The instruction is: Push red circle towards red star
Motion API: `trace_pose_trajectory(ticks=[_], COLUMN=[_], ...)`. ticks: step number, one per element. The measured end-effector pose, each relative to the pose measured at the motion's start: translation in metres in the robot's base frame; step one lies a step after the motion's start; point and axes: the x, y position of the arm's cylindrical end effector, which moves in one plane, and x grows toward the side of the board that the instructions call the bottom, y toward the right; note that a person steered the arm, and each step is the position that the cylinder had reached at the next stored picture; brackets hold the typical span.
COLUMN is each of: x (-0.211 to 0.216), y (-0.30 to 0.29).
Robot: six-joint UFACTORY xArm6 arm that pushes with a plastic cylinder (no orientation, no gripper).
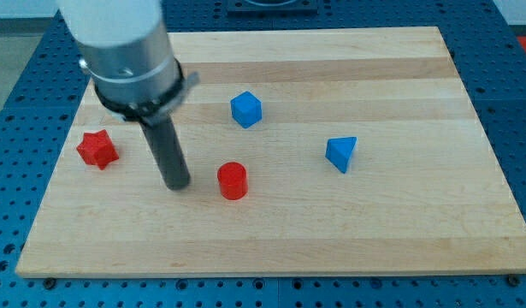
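Observation:
The red circle [233, 180], a short red cylinder, stands on the wooden board a little below the view's middle. The red star [97, 149] lies near the board's left edge. My tip [177, 183] rests on the board between them, close to the red circle's left side with a small gap, and well to the right of the red star. The dark rod rises from the tip to the grey arm body at the view's top left.
A blue cube [245, 109] sits above the red circle. A blue triangular block [341, 153] lies to the right of the middle. The wooden board [399, 231] lies on a blue perforated table.

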Motion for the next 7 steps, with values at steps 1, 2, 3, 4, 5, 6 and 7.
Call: trace_pose_trajectory(ticks=[1,2,3,4,5,6,7], x=[0.017,-0.001,-0.033,0.006,0.022,-0.023,-0.055], y=[0.083,0.132,0.067,0.088,0.065,-0.004,-0.073])
